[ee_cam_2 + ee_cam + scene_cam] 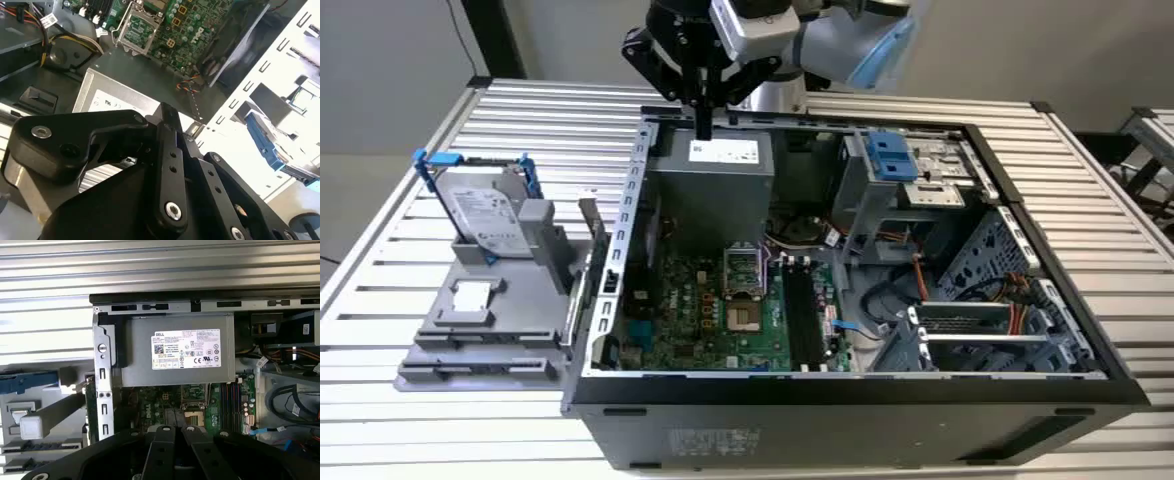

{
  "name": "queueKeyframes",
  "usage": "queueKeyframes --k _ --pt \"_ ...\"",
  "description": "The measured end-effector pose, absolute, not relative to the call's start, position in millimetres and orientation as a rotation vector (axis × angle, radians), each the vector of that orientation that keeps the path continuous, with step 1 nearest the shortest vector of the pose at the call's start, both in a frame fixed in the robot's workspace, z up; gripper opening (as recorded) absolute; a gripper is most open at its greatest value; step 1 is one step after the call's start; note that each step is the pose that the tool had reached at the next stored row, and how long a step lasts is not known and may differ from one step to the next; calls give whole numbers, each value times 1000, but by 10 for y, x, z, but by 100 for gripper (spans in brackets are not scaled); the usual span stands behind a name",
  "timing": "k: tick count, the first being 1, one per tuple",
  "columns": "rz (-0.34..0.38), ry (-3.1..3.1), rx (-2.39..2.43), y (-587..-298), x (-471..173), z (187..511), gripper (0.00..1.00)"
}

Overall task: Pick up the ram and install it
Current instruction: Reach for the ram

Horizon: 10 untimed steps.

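Along the near edge of the slatted tabletop (pixel 440 425) lay the open computer case (pixel 854 410), its dark outer wall toward the camera in the exterior view. Just inside that wall, the green motherboard (pixel 700 325) lay flat on the case floor. Its long black slots (pixel 803 320) ran from near to far.

Toward the tabletop's edge on the exterior view's left sat a grey fixture (pixel 474 345). A silver hard drive (pixel 491 215) in a blue-tipped bracket stood upright on it. The ram (pixel 607 285) appeared to be the dark stick with a pale spot standing on edge at the fixture's side nearest the case. It was just beside the perforated case wall, though whether it touched that wall could not be told.

Farther back, the grey power supply (pixel 720 185) sat in the case's far corner on the exterior view's left, with its white label facing up. The gripper (pixel 703 130) hung over the far edge of that power supply, pointing straight down and well apart from the ram. In the first wrist view its two black fingers (pixel 161 450) were pressed together at the tips.
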<state>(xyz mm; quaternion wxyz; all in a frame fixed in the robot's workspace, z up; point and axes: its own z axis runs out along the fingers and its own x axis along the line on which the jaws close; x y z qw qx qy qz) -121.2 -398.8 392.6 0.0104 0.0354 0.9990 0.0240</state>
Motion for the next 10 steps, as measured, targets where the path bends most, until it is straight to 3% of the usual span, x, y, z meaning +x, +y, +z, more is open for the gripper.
queueKeyframes --k 10 --pt "75 3118 110 -3988 -1212 3926 0"
